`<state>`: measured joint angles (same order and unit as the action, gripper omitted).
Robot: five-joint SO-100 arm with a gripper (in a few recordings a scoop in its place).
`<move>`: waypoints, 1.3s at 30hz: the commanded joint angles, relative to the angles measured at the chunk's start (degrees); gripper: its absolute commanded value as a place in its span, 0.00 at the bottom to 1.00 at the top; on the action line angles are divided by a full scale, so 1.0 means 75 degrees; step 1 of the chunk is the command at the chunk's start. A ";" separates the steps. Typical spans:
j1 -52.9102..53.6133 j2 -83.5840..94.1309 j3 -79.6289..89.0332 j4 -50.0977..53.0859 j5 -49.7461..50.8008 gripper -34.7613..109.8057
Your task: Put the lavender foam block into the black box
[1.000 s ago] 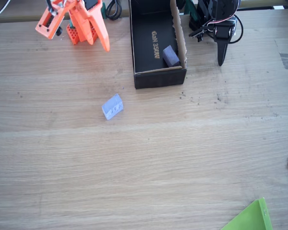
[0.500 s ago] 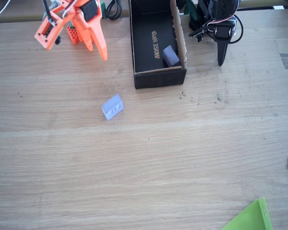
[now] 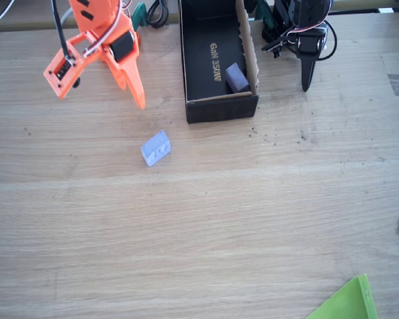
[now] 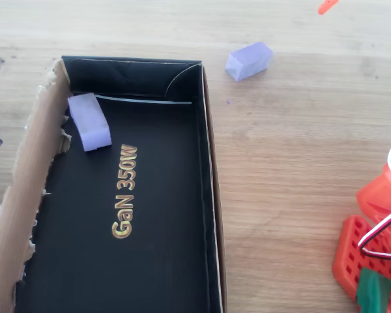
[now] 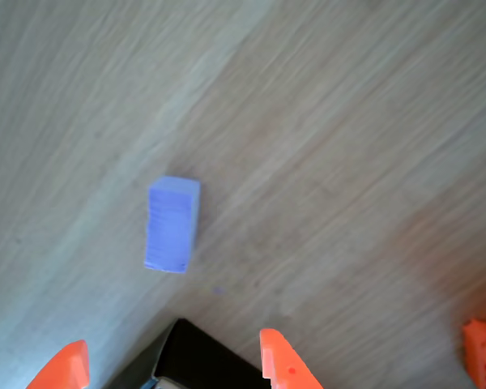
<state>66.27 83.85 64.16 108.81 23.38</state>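
Note:
The lavender foam block [image 3: 155, 147] lies alone on the wooden table, in front and to the left of the black box [image 3: 221, 108]. In the overhead view the lavender foam block [image 4: 249, 60] sits just beyond the black box's [image 4: 210, 215] far right corner. My orange gripper [image 3: 138, 98] hangs above the table, up and left of the block and apart from it. In the wrist view the gripper [image 5: 172, 369] is open, its orange fingertips [image 5: 279, 365] spread at the bottom edge, and the block [image 5: 172, 224] lies ahead of them.
A duller purple block [image 3: 237, 78] rests inside the box at its near right corner, shown also in the overhead view [image 4: 89, 121]. Gold lettering [image 4: 124, 192] marks the box floor. A green sheet corner [image 3: 349, 302] pokes in at the bottom right.
My gripper has swung down from the top edge of the fixed view toward the lavender block. The block and the box have not moved.

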 commanded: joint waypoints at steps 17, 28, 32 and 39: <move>-0.0082 -0.2414 -0.2531 0.0059 -0.0059 0.44; 0.0105 -0.2273 -0.1770 0.0105 0.0082 0.42; 0.0059 -0.2039 -0.1348 0.0105 0.0293 0.42; -0.0035 -0.2250 -0.1266 0.0105 0.0516 0.43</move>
<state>65.74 64.51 53.96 108.81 25.75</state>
